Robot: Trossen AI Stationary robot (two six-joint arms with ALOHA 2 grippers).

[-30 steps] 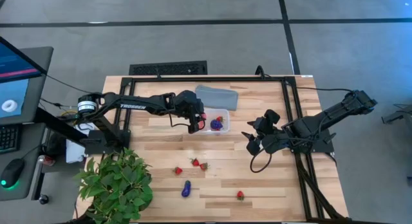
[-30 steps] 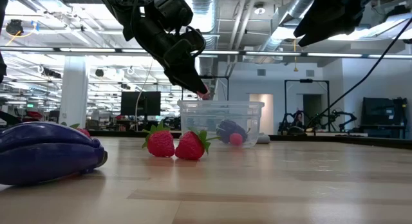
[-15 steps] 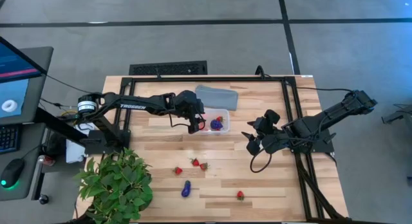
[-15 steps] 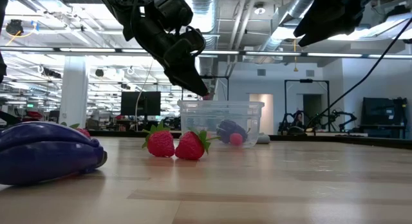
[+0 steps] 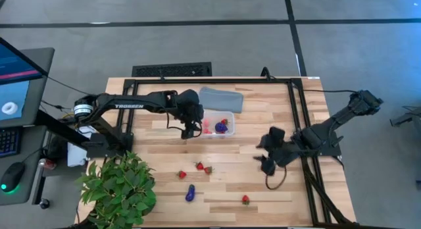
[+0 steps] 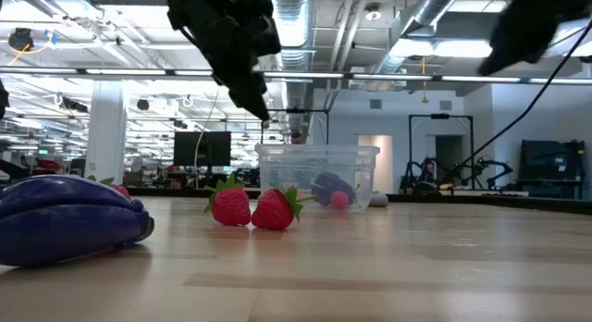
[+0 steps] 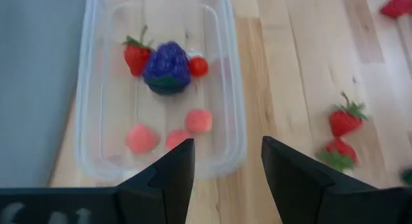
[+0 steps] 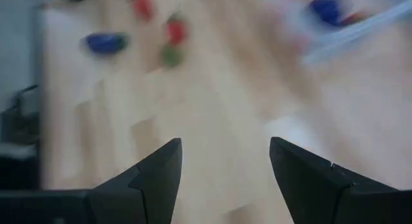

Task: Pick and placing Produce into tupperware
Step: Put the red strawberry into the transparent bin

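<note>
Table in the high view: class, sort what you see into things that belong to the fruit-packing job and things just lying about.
Job:
- tupperware, some fruit already inside
- loose strawberries
- purple piece
- lone strawberry
- left claw, open, beside the tupperware
- right claw, open

Lying about:
- leafy plant
- grey-blue pad

table (image 5: pixel 164 196) | tupperware (image 5: pixel 218 135) | strawberries (image 5: pixel 203 168) | pad (image 5: pixel 222 99) | plant (image 5: pixel 120 187)

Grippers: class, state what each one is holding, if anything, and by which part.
Nothing is held. The left gripper is open and empty by the tupperware; the right gripper is open and empty over bare table.
</note>
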